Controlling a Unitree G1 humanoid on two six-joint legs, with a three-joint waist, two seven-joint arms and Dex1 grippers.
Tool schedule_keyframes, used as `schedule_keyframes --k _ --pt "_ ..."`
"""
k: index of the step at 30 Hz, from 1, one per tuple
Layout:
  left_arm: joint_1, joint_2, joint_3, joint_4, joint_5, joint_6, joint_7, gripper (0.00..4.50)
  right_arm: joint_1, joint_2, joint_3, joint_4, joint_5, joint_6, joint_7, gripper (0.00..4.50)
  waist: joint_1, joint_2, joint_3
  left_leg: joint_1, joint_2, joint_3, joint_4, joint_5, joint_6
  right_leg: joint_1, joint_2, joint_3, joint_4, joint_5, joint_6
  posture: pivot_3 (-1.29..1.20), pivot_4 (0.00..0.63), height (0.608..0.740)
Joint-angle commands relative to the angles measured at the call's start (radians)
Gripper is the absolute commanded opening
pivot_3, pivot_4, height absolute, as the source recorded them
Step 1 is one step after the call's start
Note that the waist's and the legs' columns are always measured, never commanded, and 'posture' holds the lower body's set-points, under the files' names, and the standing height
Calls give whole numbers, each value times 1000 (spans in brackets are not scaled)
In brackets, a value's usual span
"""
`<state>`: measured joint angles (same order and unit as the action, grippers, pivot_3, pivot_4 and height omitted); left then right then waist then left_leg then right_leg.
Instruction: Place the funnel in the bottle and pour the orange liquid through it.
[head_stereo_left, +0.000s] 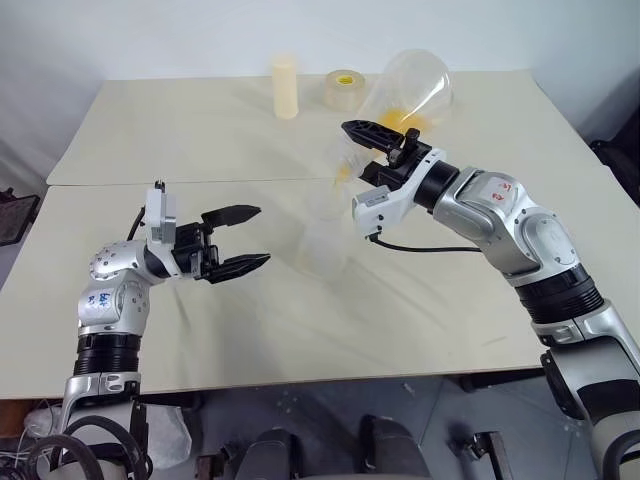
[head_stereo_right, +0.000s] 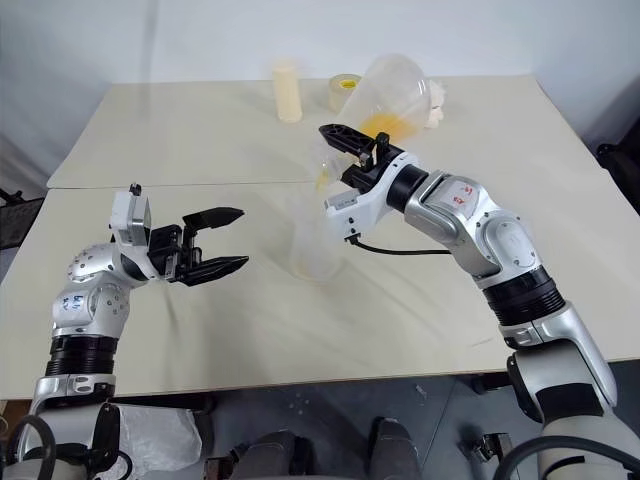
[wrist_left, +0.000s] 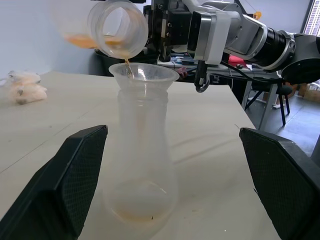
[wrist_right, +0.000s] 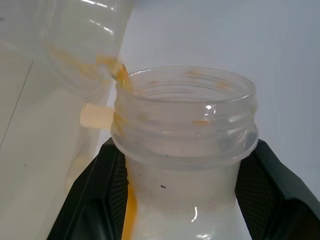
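A: Surface first. What do we have?
B: We've got a cream desk (head_stereo_left: 200, 330), two tops with a seam running behind the bottle (head_stereo_left: 322, 240). There's a plain white wall past it.
A: And the bottle?
B: It stands on the desk, upright, long axis vertical, mouth up. The funnel (wrist_left: 143, 76) sits in its mouth, wide end up.
A: Orange liquid (wrist_left: 80, 39)?
B: We see most of it pooled in the clear flask (head_stereo_left: 415, 80) above and behind the bottle. A thin thread drops off the flask lip into the funnel, and there's a faint orange tint at the bottle's bottom.
A: Flask axis?
B: It's tipped close to level. The mouth is low over the funnel and the wide base is raised, away from the bottle.
A: Pincers?
B: The right pincer (head_stereo_left: 360, 130) is above the bottle, clenched on the flask neck. The left pincer (head_stereo_left: 262, 236) is to the left of the bottle, released and spread wide, pointing at it and apart from it.
A: Anything else?
B: A cream cylinder (head_stereo_left: 286, 87) and a tape roll (head_stereo_left: 345, 90) stand well behind the bottle.
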<state>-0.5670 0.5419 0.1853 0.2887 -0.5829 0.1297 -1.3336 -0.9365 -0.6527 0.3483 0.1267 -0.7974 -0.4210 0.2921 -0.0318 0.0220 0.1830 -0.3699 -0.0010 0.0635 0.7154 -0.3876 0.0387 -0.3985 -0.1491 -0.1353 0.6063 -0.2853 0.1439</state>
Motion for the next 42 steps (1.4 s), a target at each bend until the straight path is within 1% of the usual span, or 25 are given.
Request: schedule_keyframes --k 1,13,28,42 --pt "-18 2 3 -12 -2 -12 -3 4500 -30 -19 -37 -28 -5 -19 -24 2466 0 0 0 0 0 0 0 0 0 0 0 0 0 0 0 0 150 740" --pt "-17 8 3 -21 -3 -4 -2 4500 -33 -30 -35 -39 -33 -66 -43 2466 0 0 0 0 0 0 0 0 0 0 0 0 0 0 0 0 150 740" --pt "-33 4 0 -4 1 -9 -2 4500 -67 -47 -26 8 -112 -117 -111 2466 0 0 0 0 1 0 0 0 0 0 0 0 0 0 0 0 150 740" --pt "-57 -4 -6 25 3 -20 -9 4500 -94 -53 -19 44 -145 -164 -145 2466 0 0 0 0 1 0 0 0 0 0 0 0 0 0 0 0 150 740"
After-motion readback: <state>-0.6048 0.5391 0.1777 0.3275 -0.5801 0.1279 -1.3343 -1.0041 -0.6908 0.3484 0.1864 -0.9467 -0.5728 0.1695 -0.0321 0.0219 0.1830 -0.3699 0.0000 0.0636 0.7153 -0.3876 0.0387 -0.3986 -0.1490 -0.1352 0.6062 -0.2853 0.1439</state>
